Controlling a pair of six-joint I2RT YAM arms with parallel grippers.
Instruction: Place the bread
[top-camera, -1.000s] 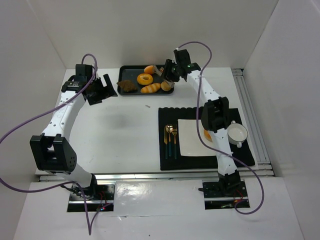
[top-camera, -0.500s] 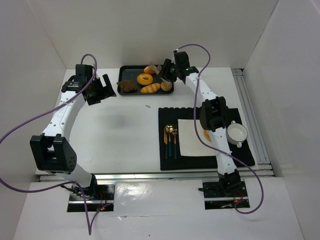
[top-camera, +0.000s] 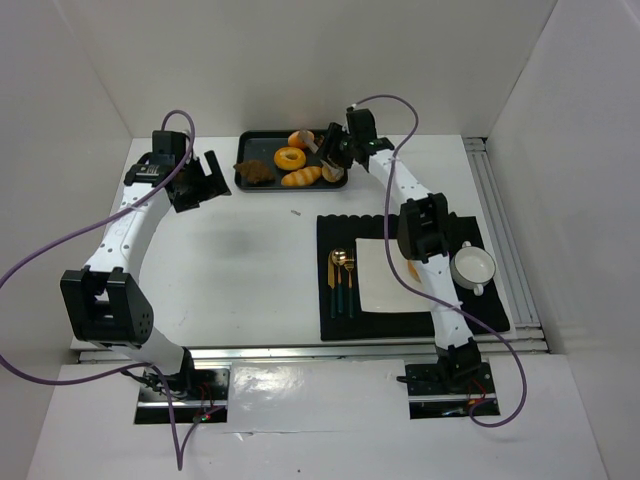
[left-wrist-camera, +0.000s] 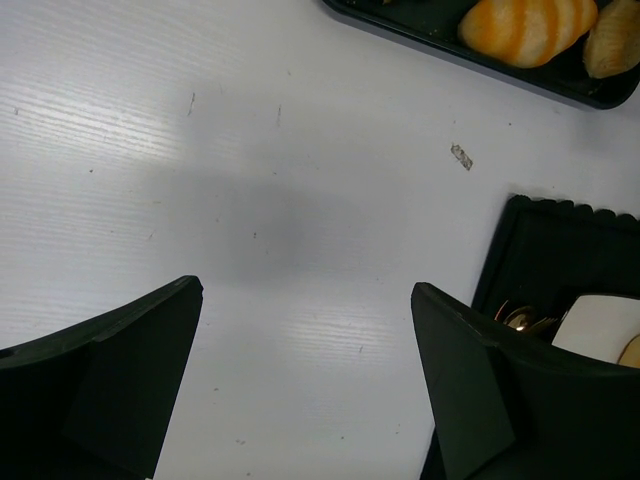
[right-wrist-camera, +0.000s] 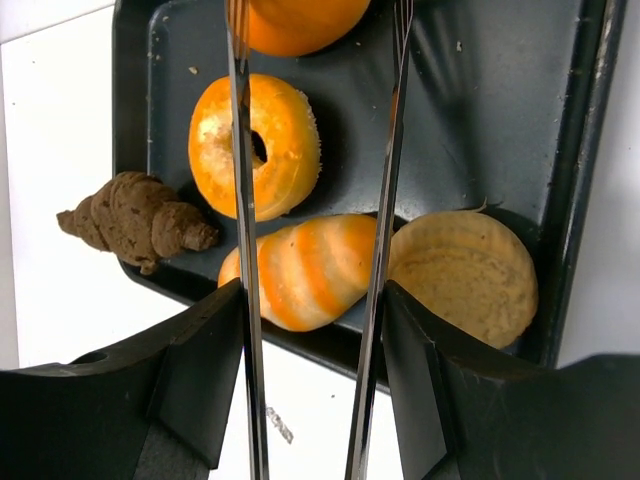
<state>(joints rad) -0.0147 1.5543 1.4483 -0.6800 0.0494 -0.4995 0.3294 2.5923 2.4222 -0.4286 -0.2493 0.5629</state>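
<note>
A black tray (top-camera: 246, 140) at the back holds an orange doughnut (top-camera: 290, 158), a striped roll (top-camera: 301, 177), a brown croissant (top-camera: 256, 172), an orange bun (top-camera: 299, 139) and a tan round bun (top-camera: 333, 172). My right gripper (top-camera: 328, 148) hovers over the tray's right end, shut on metal tongs (right-wrist-camera: 240, 200). The tong arms stand apart above the striped roll (right-wrist-camera: 310, 268), between the doughnut (right-wrist-camera: 270, 140) and the tan bun (right-wrist-camera: 465, 275); nothing is held in them. My left gripper (top-camera: 205, 180) hangs open over bare table left of the tray.
A black mat (top-camera: 410, 318) at the right carries a white plate (top-camera: 385, 290), gold cutlery (top-camera: 343, 280) and a white cup (top-camera: 474, 267). An orange piece (top-camera: 415, 270) lies on the plate, partly behind the right arm. White walls enclose the table.
The right gripper with its tongs has moved down and a little left over the tray. The left arm has not moved.
</note>
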